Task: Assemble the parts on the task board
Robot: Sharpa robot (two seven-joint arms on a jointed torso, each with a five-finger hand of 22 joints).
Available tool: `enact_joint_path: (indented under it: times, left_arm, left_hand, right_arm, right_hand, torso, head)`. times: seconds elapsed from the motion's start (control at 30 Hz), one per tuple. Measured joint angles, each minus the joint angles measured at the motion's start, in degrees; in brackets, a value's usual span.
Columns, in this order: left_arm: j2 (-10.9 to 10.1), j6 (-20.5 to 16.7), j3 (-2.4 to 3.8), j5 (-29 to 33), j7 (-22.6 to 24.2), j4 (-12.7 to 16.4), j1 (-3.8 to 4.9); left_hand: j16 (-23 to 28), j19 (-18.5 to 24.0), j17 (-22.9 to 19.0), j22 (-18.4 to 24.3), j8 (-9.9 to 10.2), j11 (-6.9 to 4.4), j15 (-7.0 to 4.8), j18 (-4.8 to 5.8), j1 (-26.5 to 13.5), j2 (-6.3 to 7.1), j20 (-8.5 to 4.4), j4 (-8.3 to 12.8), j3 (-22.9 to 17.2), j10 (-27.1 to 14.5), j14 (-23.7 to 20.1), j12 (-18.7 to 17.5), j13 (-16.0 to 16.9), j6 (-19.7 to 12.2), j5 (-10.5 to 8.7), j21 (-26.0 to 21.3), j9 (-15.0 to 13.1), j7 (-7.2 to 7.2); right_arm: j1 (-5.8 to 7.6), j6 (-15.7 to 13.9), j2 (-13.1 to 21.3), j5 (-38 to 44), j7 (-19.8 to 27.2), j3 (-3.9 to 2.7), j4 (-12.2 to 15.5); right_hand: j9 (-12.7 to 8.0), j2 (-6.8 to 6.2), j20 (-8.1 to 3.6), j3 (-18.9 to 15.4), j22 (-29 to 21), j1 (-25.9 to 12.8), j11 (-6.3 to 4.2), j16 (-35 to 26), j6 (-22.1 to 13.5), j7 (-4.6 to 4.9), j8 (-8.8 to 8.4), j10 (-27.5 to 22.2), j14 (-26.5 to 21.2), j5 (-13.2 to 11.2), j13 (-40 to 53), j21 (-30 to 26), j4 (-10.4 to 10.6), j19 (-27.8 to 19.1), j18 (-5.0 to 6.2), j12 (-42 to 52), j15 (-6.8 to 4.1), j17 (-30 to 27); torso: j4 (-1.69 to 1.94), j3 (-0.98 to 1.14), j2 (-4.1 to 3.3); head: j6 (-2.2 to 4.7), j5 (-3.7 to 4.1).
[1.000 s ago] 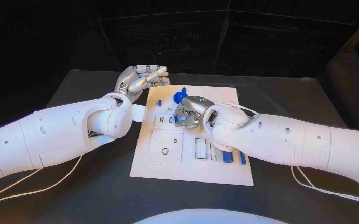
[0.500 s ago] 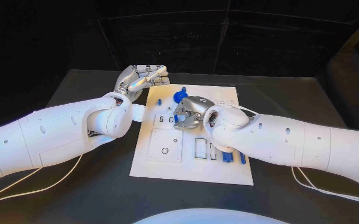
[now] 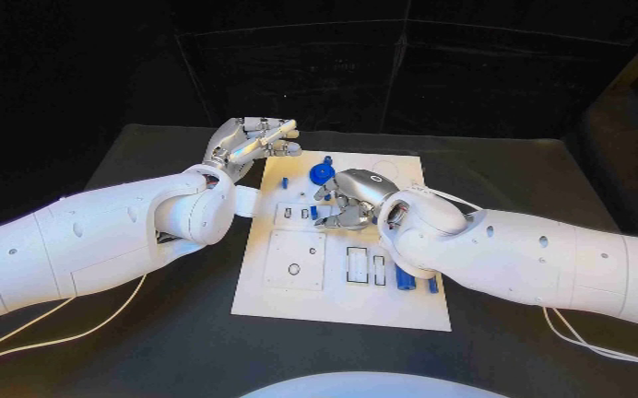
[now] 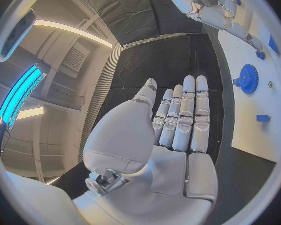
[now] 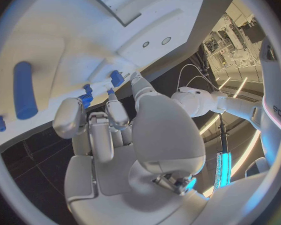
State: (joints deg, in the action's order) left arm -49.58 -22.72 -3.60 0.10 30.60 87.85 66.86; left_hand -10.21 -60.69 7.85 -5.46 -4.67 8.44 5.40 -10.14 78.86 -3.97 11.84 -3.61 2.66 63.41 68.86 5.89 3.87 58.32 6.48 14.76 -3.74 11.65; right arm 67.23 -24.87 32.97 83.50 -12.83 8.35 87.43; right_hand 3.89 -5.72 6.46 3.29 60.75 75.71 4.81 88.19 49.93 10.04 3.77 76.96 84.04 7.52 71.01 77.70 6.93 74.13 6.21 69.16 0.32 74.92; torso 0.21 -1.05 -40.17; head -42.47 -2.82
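My table sits in a dim room with black drapes behind it; light falls from above onto the task board point(image 3: 339, 301), which glares white, while my arms cast soft shadows on the dark cloth at about 7 o'clock. Behind my left hand point(image 4: 178, 117), ceiling strips burn bright at 10 o'clock and a cyan lamp glows at 9. Both wrist circles bend straight edges hard toward the rim, where detail smears.

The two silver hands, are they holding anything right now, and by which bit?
The left hand holds nothing, its fingers straight beside the task board. The right hand holds nothing either, its fingers open near a small blue part on the board.
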Motion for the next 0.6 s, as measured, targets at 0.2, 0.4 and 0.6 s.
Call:
enact_joint_path:
  times: [0.2, 0.4, 0.6]
  left_arm:
    - [-0.9, 1.6, -0.01, -5.3, -4.7, -1.3, 0.54]
    - [-1.5, 6.2, -0.01, -15.7, -15.6, -2.4, 2.75]
    - [-0.7, 13.8, 0.03, -28.9, -29.4, -2.9, 5.18]
  left_hand:
    - [-7.6, -10.3, 6.7, -3.5, -1.0, -4.10, -4.77, 0.01, -1.5, 0.38, -4.58, -1.1, 1.1, 9.7, 13.5, 2.9, 1.8, 4.3, 0.00, 7.2, -0.6, -3.36]
    - [-27.1, -14.0, 26.6, -8.5, -1.1, -6.52, -6.89, 0.00, -3.7, 1.08, -7.33, -4.1, 2.6, 15.4, 15.0, 5.2, 5.0, 6.4, 0.00, 15.0, -1.3, -5.00]
    - [-55.6, -15.6, 55.8, -19.4, -3.7, -7.11, -8.00, 0.09, -4.9, 1.03, -8.80, -7.2, 3.9, 16.3, 15.2, 11.5, 11.5, 7.2, 0.00, 27.0, -4.0, -6.19]
  right_arm:
    - [1.89, -0.6, 5.8, -3.8, 6.3, -1.87, 3.3]
    - [5.37, 0.8, 11.8, -14.4, 12.6, -2.46, 4.6]
    - [7.51, 2.2, 15.2, -25.2, 16.3, -2.65, 4.4]
  right_hand:
    - [0.2, 1.51, 0.28, -0.3, -1.8, 2.3, -0.10, -0.8, 0.6, -0.30, 0.45, -1.0, 0.0, 1.2, -1.8, -1.0, 0.0, -0.8, 0.01, -1.9, 0.00, 0.0]
    - [0.2, 3.35, -0.95, -0.7, -12.7, 5.0, -1.45, -8.2, 2.4, -1.35, 0.84, -5.4, 0.0, 2.0, -16.6, -7.2, -1.3, -6.7, 1.08, -18.8, -0.86, -4.4]
    - [0.2, 3.63, -1.33, -1.5, -18.4, 5.3, -1.54, -11.4, 3.4, -1.54, 0.84, -5.8, 0.0, -0.3, -21.3, -10.9, -1.2, -8.7, 1.39, -24.4, -1.27, -8.5]
  torso:
    - [-0.01, 0.01, 0.21]
    - [-0.06, 0.16, 0.70]
    - [-0.18, 0.42, 1.22]
  head:
    - [0.23, -0.03]
    - [0.12, -0.12]
    - [-0.10, -0.27]
